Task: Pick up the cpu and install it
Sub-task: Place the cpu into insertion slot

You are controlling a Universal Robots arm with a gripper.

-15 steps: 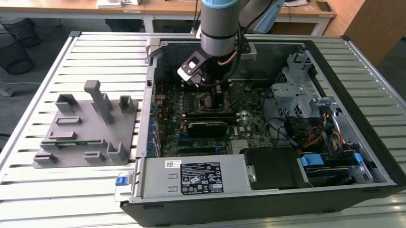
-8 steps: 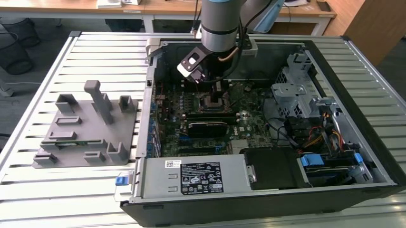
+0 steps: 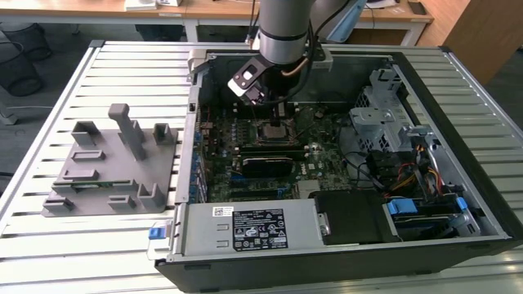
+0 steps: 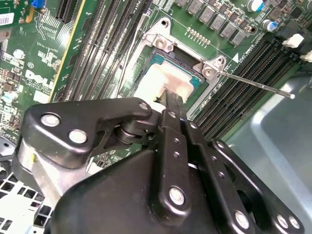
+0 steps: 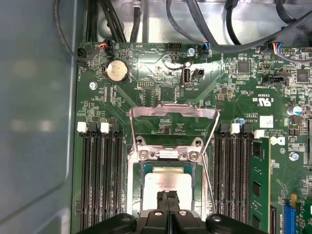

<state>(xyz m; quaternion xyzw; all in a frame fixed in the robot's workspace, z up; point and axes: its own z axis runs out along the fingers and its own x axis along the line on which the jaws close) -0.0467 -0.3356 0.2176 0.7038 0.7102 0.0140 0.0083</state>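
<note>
We observe the gripper (image 5: 168, 196) with its fingers pressed together, gripping nothing, their tip at the silvery top of the cpu (image 5: 155, 184). We cannot confirm contact. The cpu lies flat in the socket (image 4: 163, 44) on the motherboard (image 5: 146, 83), and the load plate (image 5: 173, 112) stands raised. The gripper body hides the cpu's near edge. The grey fixture (image 3: 114, 165) sits beside the computer case (image 3: 327, 269).

A black-and-white printed label (image 3: 259, 231) stands on the power supply (image 3: 200, 240), and small white lettering (image 5: 265, 101) on the green motherboard (image 5: 146, 105).
</note>
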